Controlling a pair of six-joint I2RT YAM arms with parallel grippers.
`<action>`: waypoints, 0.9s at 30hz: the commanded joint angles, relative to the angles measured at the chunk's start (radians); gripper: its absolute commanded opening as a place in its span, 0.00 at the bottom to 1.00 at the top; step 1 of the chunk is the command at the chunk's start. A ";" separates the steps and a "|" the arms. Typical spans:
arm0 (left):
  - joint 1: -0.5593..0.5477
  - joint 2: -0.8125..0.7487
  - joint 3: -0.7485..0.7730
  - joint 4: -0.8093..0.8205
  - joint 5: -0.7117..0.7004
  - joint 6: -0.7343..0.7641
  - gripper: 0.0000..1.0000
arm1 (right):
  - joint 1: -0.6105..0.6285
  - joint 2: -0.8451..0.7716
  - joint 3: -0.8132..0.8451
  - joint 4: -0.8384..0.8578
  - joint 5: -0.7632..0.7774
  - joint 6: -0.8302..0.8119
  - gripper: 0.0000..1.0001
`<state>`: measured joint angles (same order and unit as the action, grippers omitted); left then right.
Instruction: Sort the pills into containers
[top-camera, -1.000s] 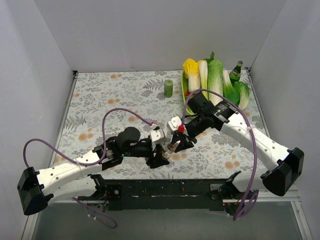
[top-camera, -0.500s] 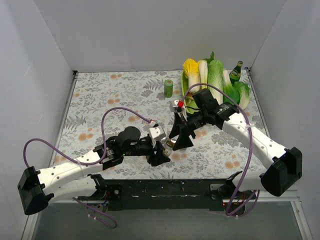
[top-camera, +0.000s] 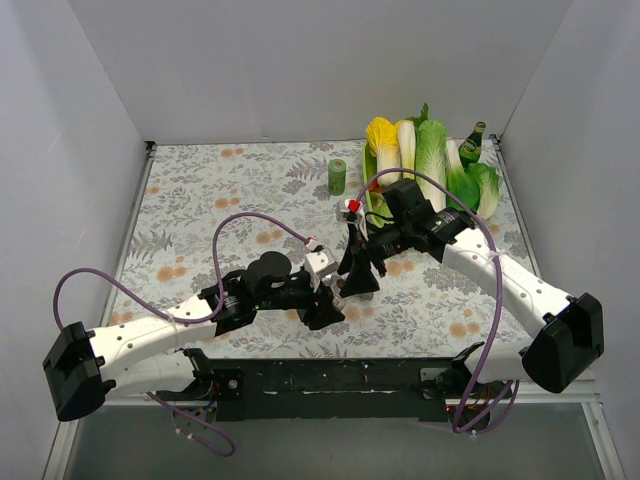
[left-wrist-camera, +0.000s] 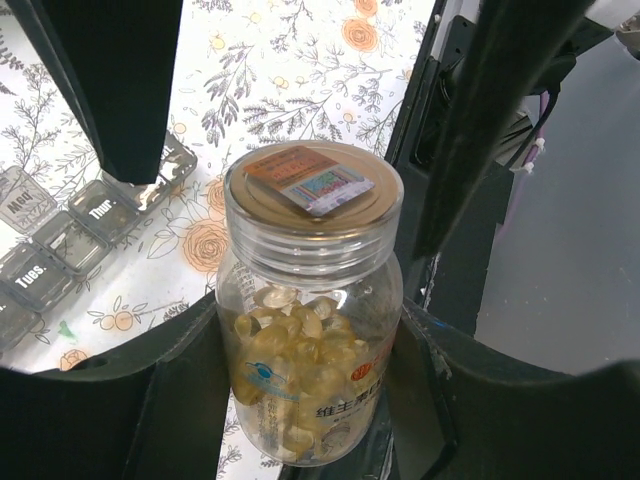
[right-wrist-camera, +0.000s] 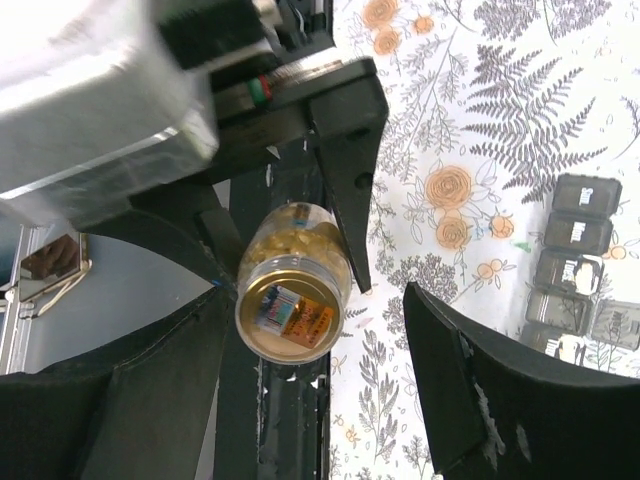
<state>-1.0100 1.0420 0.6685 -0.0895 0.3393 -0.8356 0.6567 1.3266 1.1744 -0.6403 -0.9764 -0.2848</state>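
While left pincer (left-wrist-camera: 310, 400) grips bottle (left-wrist-camera: 312, 330), containers (left-wrist-camera: 70, 235) lie beside.

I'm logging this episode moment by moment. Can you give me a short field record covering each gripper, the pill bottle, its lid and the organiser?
left gripper: shut on the pill bottle, a finger on each side
right gripper: open, fingers spread either side of the lid, apart from it
pill bottle: clear, holds yellow capsules
lid: on the bottle
pill organiser: on the table beside the bottle, compartments labelled by day
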 joint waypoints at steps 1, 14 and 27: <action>-0.002 -0.013 0.040 0.047 -0.022 -0.008 0.00 | 0.011 -0.017 -0.025 0.037 0.047 0.027 0.77; -0.001 -0.014 0.045 0.057 -0.057 -0.028 0.00 | 0.020 -0.013 -0.030 0.034 -0.016 0.009 0.14; -0.001 -0.163 -0.082 0.158 -0.065 -0.157 0.98 | -0.088 -0.096 -0.084 0.129 -0.110 0.053 0.01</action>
<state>-1.0115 0.9329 0.6151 0.0067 0.2768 -0.9432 0.5999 1.2678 1.1019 -0.5869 -1.0164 -0.2634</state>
